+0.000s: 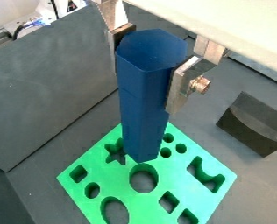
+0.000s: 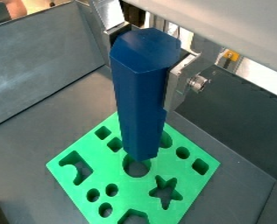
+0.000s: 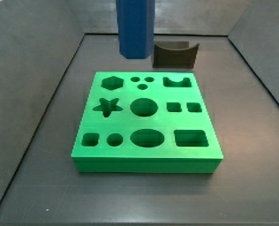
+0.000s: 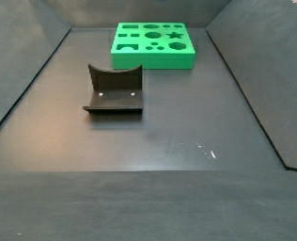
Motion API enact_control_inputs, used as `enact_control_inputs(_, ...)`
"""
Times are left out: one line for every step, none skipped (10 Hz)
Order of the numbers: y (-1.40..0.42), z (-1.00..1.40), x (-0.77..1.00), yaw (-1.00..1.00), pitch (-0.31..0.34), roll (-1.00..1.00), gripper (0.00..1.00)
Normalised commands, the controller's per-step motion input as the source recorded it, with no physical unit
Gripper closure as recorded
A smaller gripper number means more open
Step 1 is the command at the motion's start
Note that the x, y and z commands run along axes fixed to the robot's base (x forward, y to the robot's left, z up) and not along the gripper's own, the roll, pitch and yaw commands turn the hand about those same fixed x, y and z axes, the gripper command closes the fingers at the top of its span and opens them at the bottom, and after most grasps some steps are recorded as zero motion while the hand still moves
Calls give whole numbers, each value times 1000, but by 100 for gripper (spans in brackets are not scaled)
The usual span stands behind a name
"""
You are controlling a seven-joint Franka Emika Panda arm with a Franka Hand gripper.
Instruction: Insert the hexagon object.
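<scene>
Pincer: the pincer (image 1: pixel 152 54) shows only in the wrist views, its silver fingers (image 1: pixel 183 74) pinching the upper part of the hexagon object (image 1: pixel 145 92); in both side views it is out of frame.
Hexagon object: blue faceted bar held upright in the air. A side view (image 3: pixel 132 26) shows its lower end hanging clear above the far part of the board, near the hexagon hole (image 3: pixel 110 82); from the wrist views alone one cannot tell whether it touches the board.
Green board: in both wrist views the green board (image 1: pixel 94 166) lies beneath the bar; a side view (image 3: pixel 142 153) shows it whole, with star, round and square holes; another side view (image 4: pixel 154 56) shows it far off at the back of the tabletop (image 4: pixel 177 132), with no bar in frame.
Fixture: dark fixture with a curved top, in front of the board in that side view; it stands just behind the board in the other (image 3: pixel 174 54), and a wrist view catches it at the edge (image 1: pixel 256 122).
</scene>
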Motion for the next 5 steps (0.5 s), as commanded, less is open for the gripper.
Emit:
enact_control_inputs(49,-174,0,-577,23,101,100)
enact_control_inputs(40,-297,-20,-889,36,87,100)
enact_control_inputs(203,-400,-180,-780,21,0,100)
enact_control_inputs(483,-406,-277,-494,0,0,100)
enact_control_inputs(763,-460,-349,-171,-6,0,100)
